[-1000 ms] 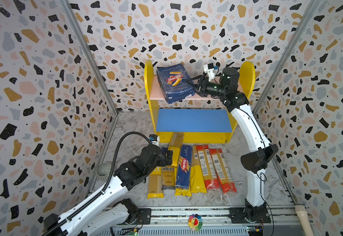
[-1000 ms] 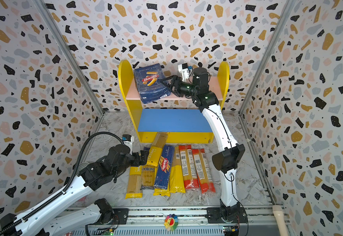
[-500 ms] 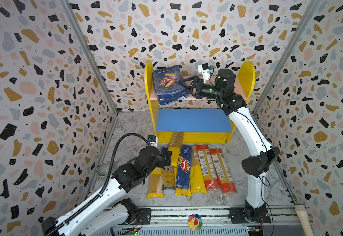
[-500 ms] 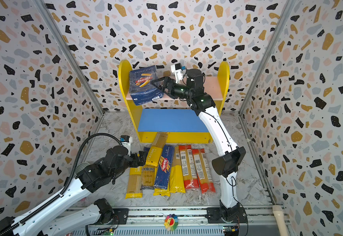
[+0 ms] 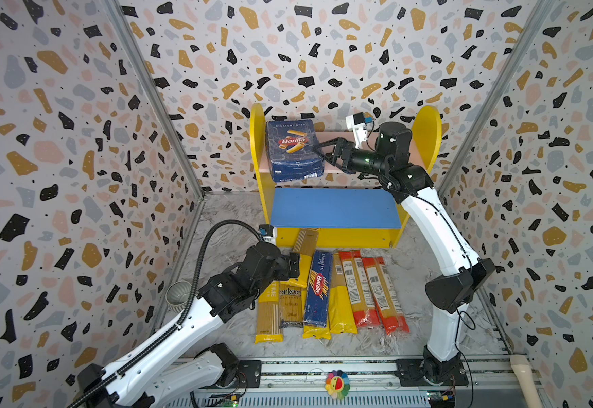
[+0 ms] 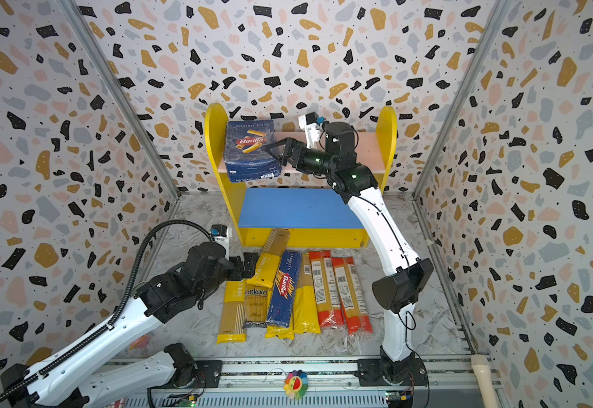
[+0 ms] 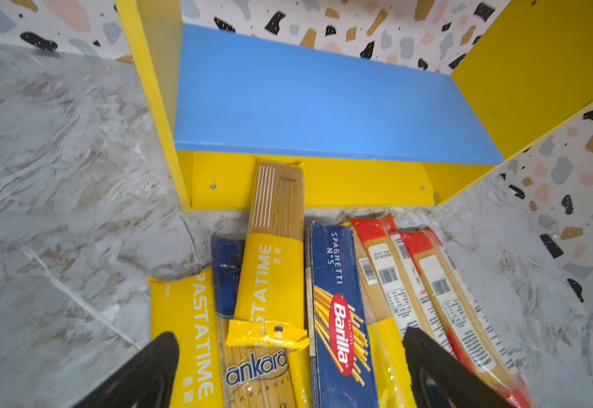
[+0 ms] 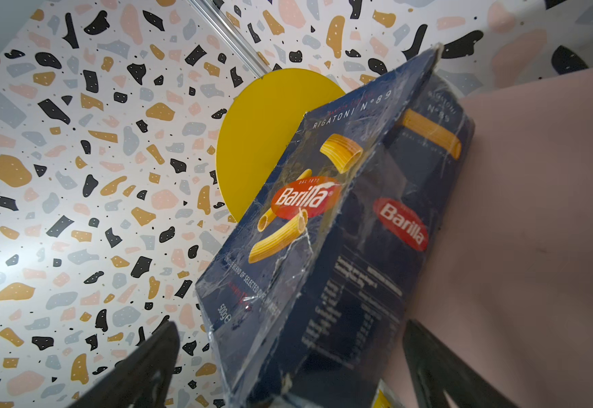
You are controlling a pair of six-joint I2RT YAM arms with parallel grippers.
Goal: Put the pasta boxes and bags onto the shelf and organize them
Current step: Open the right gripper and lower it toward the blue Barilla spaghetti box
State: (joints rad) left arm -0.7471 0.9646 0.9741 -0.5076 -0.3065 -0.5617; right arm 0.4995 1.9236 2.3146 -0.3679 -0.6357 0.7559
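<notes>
On grey marbled floor (image 5: 358, 348), terrazzo-print walls (image 5: 288, 53), shelf (image 5: 428, 141) at back

Both top views reach me bright and evenly lit, sharp around the shelf (image 5: 429, 141), with soft shadows on the worktop (image 5: 376, 346) before it. In the right wrist view the right pincer (image 8: 291, 326) has dark, blurred fingers (image 8: 139, 371); the wall (image 8: 23, 247) beside the shelf glares white.

Left arm (image 5: 189, 318), in from seven o'clock, covers the far ends of the PASTATIME bag (image 5: 268, 318) and ankara bag (image 5: 290, 305). At one o'clock the right arm (image 6: 376, 219) masks part of the pink upper board (image 6: 368, 152). Barcode labels (image 5: 349, 273): unreadable.
</notes>
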